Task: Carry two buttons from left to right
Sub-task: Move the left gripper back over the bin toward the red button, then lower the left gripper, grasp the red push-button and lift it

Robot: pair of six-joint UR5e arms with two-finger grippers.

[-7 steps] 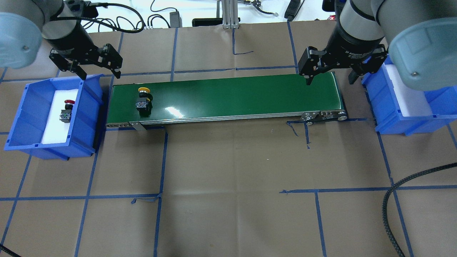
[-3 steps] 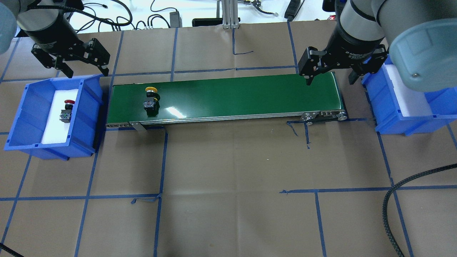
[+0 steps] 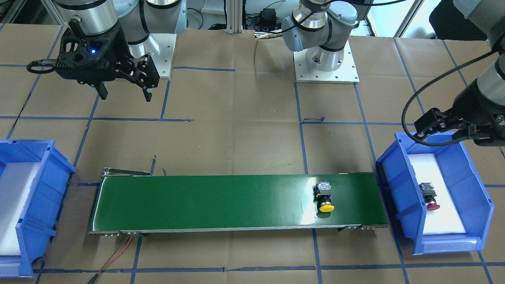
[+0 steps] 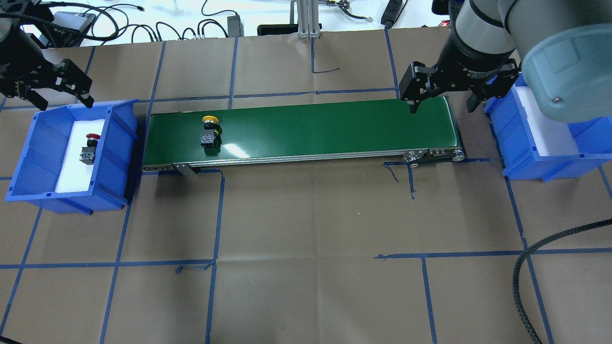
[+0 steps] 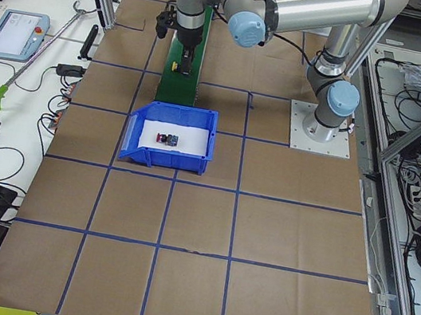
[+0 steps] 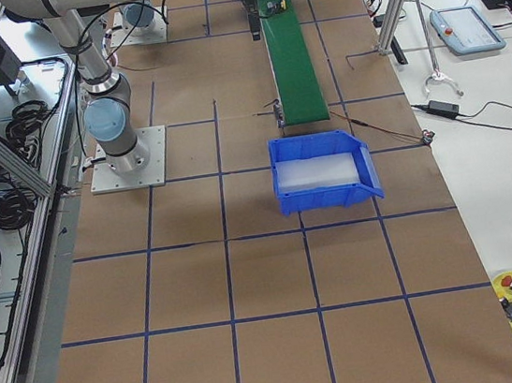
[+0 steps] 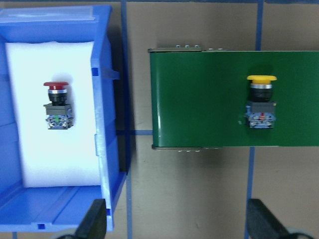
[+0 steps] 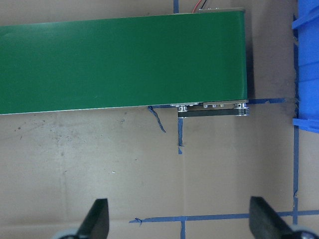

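The yellow-capped button lies on its side on the green conveyor belt, near its left end. The red-capped button lies on white foam inside the left blue bin. My left gripper hangs open and holds nothing, high up near the gap between that bin and the belt. My right gripper is open high over the bare table on the near side of the belt, toward its right end, also with nothing in it.
The right blue bin, lined with white foam, stands past the belt's right end. A black braided cable curls over the near right of the table. Loose cables and a metal post line the far edge.
My left gripper has moved left, from the belt's left end toward the left bin. The yellow button has travelled a little to the right on the belt. The right arm is still.
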